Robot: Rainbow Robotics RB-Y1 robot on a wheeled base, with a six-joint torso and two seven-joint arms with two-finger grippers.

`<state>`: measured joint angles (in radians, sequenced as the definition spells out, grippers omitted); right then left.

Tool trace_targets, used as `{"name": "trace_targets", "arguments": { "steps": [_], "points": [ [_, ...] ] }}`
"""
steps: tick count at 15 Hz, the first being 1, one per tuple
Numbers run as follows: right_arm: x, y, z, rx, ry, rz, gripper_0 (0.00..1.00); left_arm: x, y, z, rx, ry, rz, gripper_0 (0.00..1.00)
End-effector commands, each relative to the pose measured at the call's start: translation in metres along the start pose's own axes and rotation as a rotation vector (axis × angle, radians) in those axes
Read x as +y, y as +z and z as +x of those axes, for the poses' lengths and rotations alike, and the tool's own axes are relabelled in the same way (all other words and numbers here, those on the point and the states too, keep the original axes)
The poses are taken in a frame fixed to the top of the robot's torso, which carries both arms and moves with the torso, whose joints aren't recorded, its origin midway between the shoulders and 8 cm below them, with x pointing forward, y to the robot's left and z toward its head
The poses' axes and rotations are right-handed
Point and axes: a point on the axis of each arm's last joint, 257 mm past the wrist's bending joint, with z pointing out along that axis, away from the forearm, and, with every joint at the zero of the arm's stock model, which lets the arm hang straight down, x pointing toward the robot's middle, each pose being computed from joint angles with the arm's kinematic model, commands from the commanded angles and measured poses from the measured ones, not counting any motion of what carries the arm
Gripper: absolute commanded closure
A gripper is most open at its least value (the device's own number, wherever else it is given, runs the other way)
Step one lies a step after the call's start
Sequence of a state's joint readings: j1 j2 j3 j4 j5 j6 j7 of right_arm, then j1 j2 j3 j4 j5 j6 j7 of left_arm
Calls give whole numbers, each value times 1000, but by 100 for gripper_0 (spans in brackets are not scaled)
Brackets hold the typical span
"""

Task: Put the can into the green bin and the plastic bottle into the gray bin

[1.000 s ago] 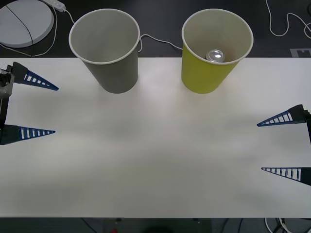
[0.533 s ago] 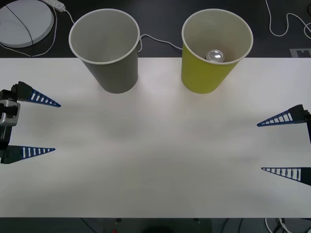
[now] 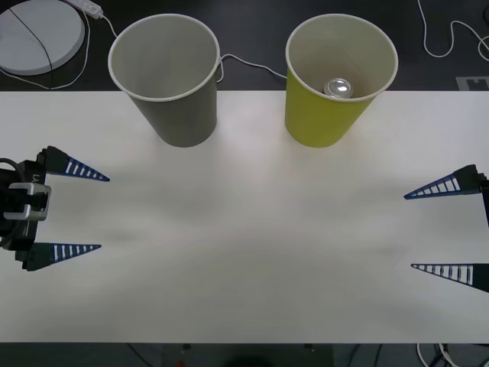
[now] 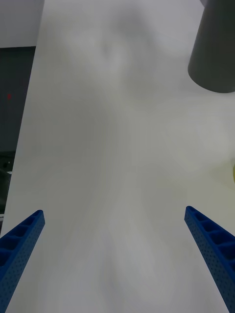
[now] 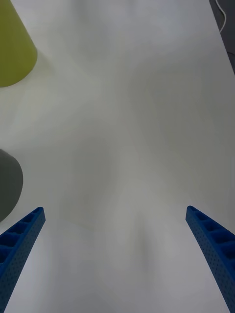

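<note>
Right end effector (image 4: 115,259) spread wide over white table (image 4: 117,146), gray bin (image 4: 215,49) beyond

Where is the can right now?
In the front view the can sits inside the green bin, at the table's far edge right of centre, beside the gray bin.

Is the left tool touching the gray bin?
Apart. The front view shows the left tool open over bare table, well short of the gray bin.

Can binned, gray cup empty

The can (image 3: 338,88) stands upright inside the green bin (image 3: 328,115); the gray bin (image 3: 172,107) stands beside it, both beyond the fingers.
</note>
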<state>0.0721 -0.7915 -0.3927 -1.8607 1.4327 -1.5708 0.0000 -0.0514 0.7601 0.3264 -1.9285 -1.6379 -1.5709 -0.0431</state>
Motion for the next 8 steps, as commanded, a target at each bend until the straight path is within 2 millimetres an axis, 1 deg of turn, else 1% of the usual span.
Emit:
{"name": "trace_targets", "arguments": {
  "steps": [1, 8],
  "points": [
    [0, 0, 0, 0, 0, 0, 0, -2, 6, 3, 9, 7, 3, 0],
    [0, 0, 0, 0, 0, 0, 0, -4, 9, 4, 15, 10, 9, 0]
  ]
}}
